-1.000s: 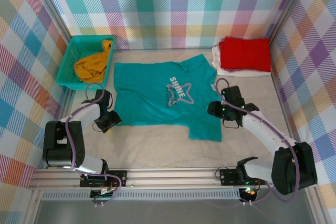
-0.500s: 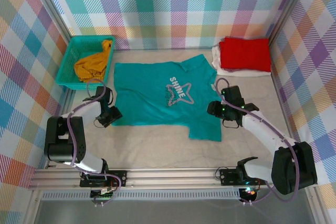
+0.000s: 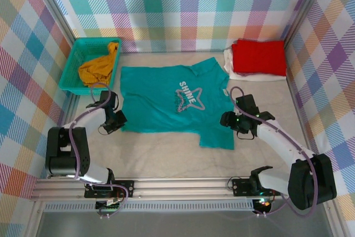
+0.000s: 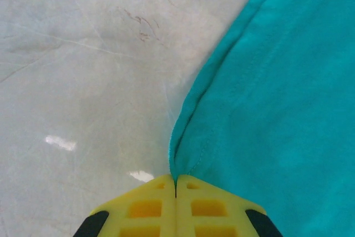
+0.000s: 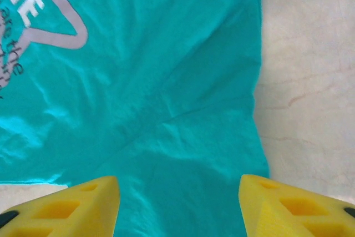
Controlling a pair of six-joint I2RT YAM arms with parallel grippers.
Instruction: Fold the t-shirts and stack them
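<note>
pale table [image 3: 166, 154], teal t-shirt [image 3: 161, 106] spread flat — left claw [image 4: 176, 181] pinches hem, right claw [image 5: 178, 190] agape.

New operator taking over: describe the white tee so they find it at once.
At the far right corner of the table sits a folded red t-shirt. The white t-shirt lies directly under it, showing just a strip along the red one's left and near edges. It is the sole white cloth: the teal t-shirt is spread flat mid-table, the mustard t-shirt is in the basket.
</note>
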